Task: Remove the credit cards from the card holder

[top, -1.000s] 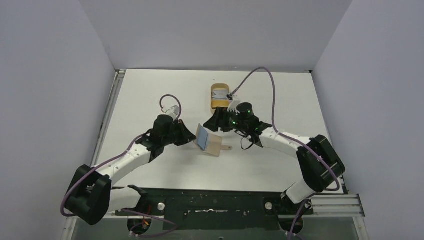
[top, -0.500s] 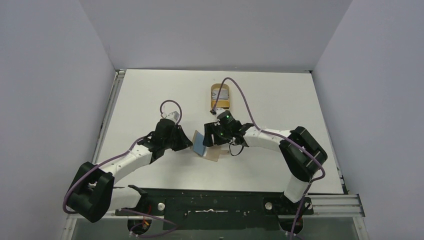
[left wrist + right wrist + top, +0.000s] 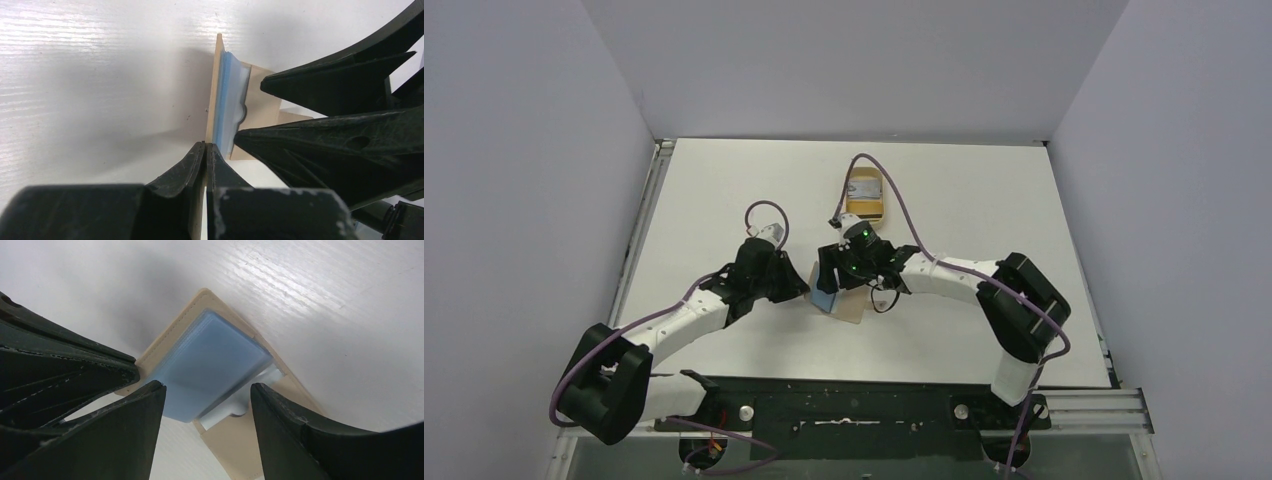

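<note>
Card holder point(image 3: 850, 306), mid-frame from above, standing open: I have left gripper point(image 3: 206, 146) clenched on its edge, right gripper point(image 3: 207, 387) released, jaws straddling light blue credit cards point(image 3: 212, 357)

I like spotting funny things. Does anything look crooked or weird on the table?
Yes: the wallet isn't lying flat. The left gripper pinches one flap so it stands up, with the blue cards between the right gripper's open fingers.

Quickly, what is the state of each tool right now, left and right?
Left tool: closed, pinching an edge of the card holder.
Right tool: open, straddling the light blue credit card, not gripping it.
</note>
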Robot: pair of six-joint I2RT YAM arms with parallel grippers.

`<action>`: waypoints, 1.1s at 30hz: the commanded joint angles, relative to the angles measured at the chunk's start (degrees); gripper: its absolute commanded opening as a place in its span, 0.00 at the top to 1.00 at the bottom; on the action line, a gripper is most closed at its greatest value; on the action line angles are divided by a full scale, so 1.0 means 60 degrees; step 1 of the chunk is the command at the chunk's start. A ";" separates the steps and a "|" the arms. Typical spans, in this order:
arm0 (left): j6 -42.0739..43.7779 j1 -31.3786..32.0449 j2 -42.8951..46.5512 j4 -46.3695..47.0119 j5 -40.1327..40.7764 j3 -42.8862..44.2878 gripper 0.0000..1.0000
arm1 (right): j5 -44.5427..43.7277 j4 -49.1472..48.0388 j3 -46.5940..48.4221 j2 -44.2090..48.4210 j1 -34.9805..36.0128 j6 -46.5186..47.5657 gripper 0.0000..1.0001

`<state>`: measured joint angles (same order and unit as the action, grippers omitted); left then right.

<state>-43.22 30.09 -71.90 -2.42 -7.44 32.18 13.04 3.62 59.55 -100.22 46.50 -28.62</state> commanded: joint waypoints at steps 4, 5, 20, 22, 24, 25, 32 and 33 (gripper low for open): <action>0.0055 0.0098 0.0114 0.0082 0.0111 0.0206 1.00 | -0.0425 -0.0365 0.0712 -0.0353 0.0397 0.0001 0.37; 0.0055 0.0098 0.0117 0.0088 0.0112 0.0192 1.00 | -0.0440 -0.0384 0.0727 -0.0371 0.0387 -0.0015 0.37; 0.0012 0.0113 0.0314 0.0073 0.0068 0.0129 1.00 | -0.1267 0.0514 0.1626 -0.0825 0.0638 0.0371 0.38; 0.0011 0.0127 0.0356 0.0055 0.0090 0.0144 1.00 | -0.1285 0.0602 0.1741 -0.0918 0.0682 0.0406 0.39; 0.0011 0.0119 0.0391 0.0012 0.0109 0.0144 1.00 | -0.1307 0.0638 0.1757 -0.1005 0.0728 0.0429 0.39; -0.0002 0.0126 0.0416 0.0008 0.0125 0.0136 1.00 | -0.1319 0.0642 0.1733 -0.1022 0.0762 0.0426 0.39; -0.0087 0.0127 0.0586 -0.0020 0.0313 0.0002 1.00 | -0.1223 0.0716 0.1541 -0.1268 0.0775 0.0456 0.38; -0.0102 0.0118 0.0586 -0.0016 0.0349 -0.0013 1.00 | -0.1190 0.0756 0.1555 -0.1355 0.0775 0.0492 0.38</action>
<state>-43.29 30.52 -70.48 -4.60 -6.28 31.83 6.87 7.11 68.05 -106.15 50.72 -27.42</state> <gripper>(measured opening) 0.008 0.618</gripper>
